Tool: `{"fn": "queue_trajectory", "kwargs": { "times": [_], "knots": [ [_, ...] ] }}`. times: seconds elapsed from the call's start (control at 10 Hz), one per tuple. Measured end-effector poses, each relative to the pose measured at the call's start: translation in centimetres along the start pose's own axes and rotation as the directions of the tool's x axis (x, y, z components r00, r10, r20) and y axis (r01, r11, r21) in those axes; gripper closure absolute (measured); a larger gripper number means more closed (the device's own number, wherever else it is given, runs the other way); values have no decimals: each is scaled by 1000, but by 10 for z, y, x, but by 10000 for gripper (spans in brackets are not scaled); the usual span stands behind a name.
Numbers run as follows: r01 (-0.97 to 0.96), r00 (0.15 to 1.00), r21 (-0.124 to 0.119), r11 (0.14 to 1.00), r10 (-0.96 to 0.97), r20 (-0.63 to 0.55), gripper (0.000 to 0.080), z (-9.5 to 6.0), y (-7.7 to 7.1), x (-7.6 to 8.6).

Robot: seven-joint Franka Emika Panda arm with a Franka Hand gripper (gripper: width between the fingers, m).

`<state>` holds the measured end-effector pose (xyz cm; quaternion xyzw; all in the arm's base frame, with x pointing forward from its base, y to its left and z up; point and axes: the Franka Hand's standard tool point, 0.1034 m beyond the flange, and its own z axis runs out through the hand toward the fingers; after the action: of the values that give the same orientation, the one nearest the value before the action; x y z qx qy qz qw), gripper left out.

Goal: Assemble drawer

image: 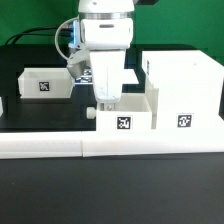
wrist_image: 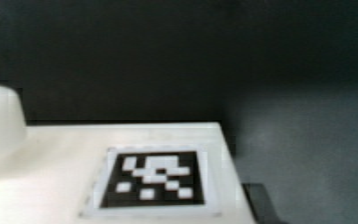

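Our tool (image: 104,100) is low at the left wall of the near tray (image: 130,120), which stands just left of the housing (image: 186,88). We cannot tell how far the tool is open. The tray looks like light, stiff, smooth plastic, so we judge a thin wall to be the best hold.

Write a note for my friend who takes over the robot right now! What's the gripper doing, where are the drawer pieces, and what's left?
The gripper is low at the near tray's wall on the exterior view's left; open or shut cannot be told.
The near tray stands behind the border wall, right beside the housing.
The far tray sits farther back on the exterior view's left, by itself.
Done: nothing is fitted yet.
Left: both trays must go into the housing.
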<state>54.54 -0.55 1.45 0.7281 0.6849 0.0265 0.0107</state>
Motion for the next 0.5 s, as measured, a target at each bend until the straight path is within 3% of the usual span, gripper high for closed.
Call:
{"fn": "queue_trajectory", "kwargs": {
  "times": [0.5],
  "knots": [
    [7,1000,10,1000,-7,6,755,-4,7,-2]
  ]
}}
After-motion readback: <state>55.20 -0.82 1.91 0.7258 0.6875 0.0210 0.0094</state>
